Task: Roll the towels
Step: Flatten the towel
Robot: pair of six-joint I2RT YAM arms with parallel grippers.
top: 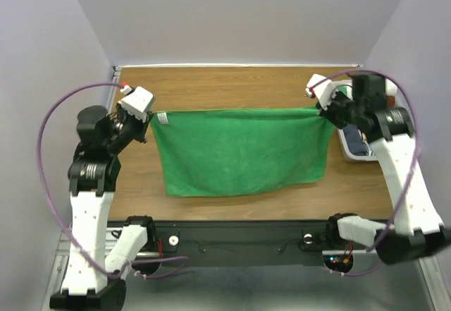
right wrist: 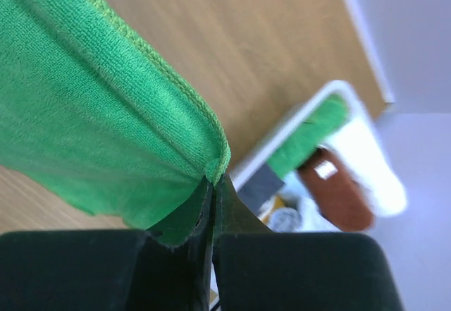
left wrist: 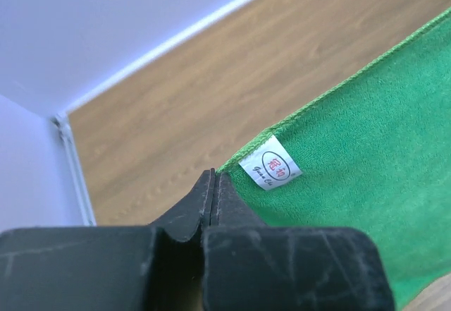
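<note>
The bright green towel (top: 243, 150) hangs stretched between my two grippers above the wooden table, its lower edge drooping toward the near side. My left gripper (top: 152, 116) is shut on its left top corner, beside the small white label (left wrist: 270, 163). The towel fills the right of the left wrist view (left wrist: 366, 135). My right gripper (top: 318, 109) is shut on the right top corner, where the hem (right wrist: 211, 152) folds into the jaws. The pale bluish-white towel is in the bin by my right arm.
A white bin (top: 354, 147) stands at the table's right edge, behind my right arm. In the right wrist view it (right wrist: 296, 131) holds a green cloth (right wrist: 310, 138), a brown roll (right wrist: 338, 194) and a white roll (right wrist: 370, 166). The back wall is close.
</note>
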